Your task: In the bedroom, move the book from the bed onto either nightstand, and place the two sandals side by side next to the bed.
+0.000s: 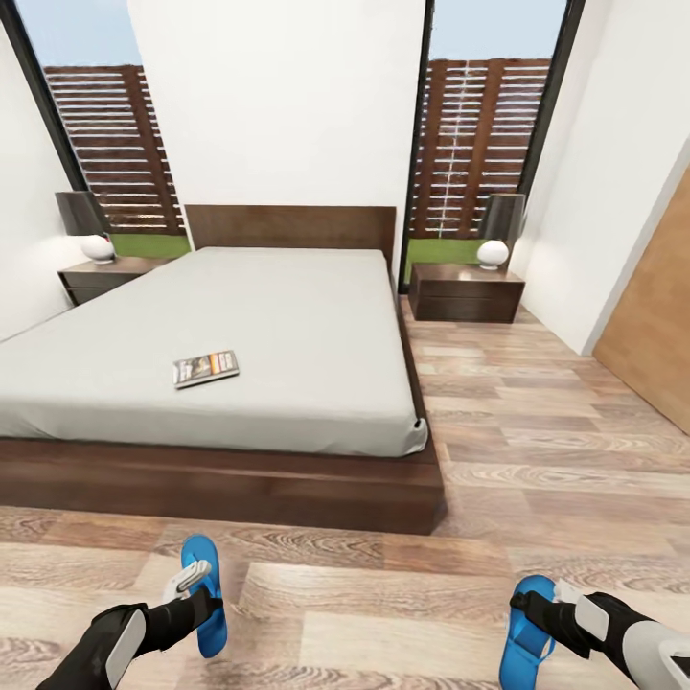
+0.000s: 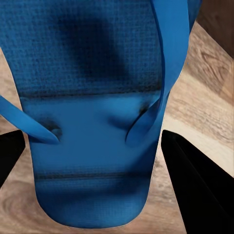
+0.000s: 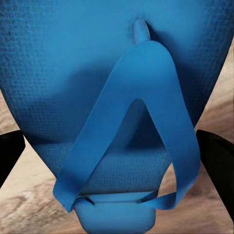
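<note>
On the light-grey bed (image 1: 287, 316) lies the book (image 1: 205, 368), left of the middle and toward the foot. A dark nightstand (image 1: 101, 275) stands at the left of the headboard, and a second nightstand (image 1: 467, 292) at the right. One blue sandal (image 1: 198, 554) (image 2: 97, 58) is gripped by my left gripper (image 1: 196, 586) (image 2: 92, 161), low in front of the bed's foot. The other blue sandal (image 1: 525, 652) (image 3: 97, 58) is in my right gripper (image 1: 537, 613) (image 3: 112, 156), over the wood floor. Each wrist view has black fingers pressed to the sandal's two edges.
Each nightstand carries a lamp (image 1: 84, 225) (image 1: 500, 228). Tall windows flank the white wall behind the headboard. Wood-plank floor (image 1: 537, 422) runs along the bed's right side to a white wall and a brown door panel (image 1: 656, 326).
</note>
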